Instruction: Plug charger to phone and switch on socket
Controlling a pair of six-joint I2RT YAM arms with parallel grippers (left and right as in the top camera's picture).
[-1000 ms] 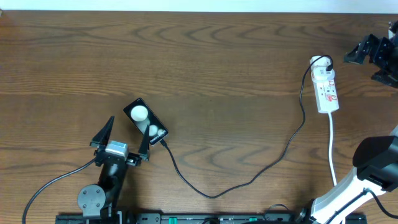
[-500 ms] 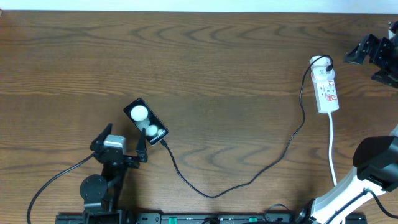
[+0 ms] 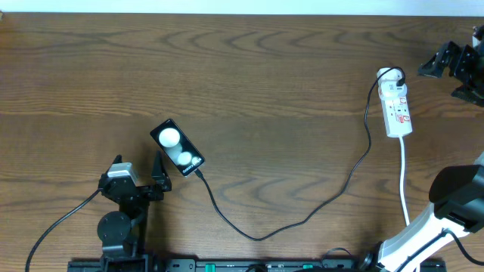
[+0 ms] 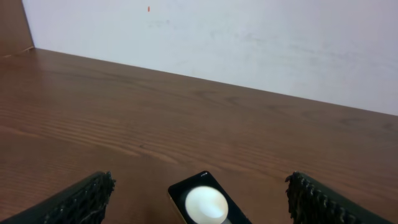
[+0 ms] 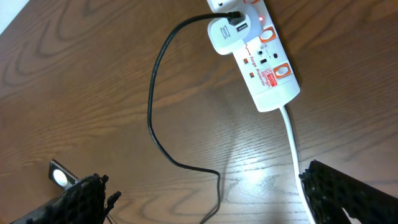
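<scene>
On the wooden table (image 3: 249, 68), the right gripper (image 3: 448, 79), fingers wide apart, hovers near the socket (image 3: 396, 109) at the far right. The left gripper (image 3: 137, 166), likewise spread and empty, sits just beside the phone (image 3: 177, 148). The charger (image 3: 257, 238) trails slack between socket and phone, its tip at the phone's corner. A finger brushing the phone or the cable could unseat that tip.
</scene>
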